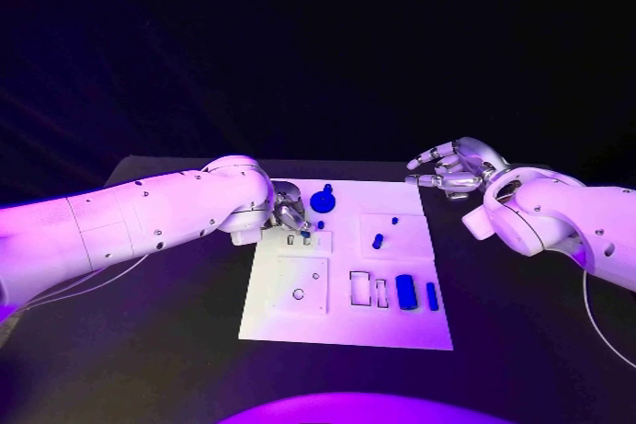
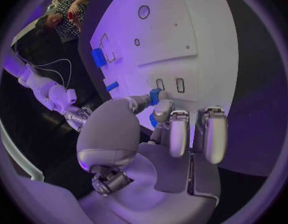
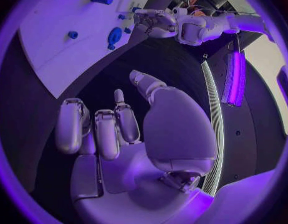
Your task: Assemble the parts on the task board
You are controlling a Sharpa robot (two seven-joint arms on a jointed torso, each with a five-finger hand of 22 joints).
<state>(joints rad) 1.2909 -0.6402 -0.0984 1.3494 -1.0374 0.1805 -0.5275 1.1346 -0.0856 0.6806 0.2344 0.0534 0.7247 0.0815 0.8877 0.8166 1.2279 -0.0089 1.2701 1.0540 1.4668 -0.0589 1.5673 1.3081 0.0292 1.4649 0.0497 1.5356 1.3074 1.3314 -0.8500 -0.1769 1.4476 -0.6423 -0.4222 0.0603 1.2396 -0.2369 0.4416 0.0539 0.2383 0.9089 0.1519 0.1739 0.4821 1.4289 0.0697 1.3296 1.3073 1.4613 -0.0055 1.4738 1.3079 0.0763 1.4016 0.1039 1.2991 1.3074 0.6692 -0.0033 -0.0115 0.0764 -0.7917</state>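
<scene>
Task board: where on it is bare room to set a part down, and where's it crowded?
On the task board, the near strip below the long blue parts and slots is bare, as is the near-left corner beside the square plate with a hole. The far-left corner is crowded: the left hand pinches a small blue part beside the round blue part.

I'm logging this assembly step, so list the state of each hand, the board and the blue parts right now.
Left hand: over the white task board, pinching a small blue part in its fingers.
Right hand: off the board's far right corner, fingers apart, holding nothing.
Round blue part: on the board's far edge.
Large blue rectangular block: lying near the board's right side, untouched.
</scene>
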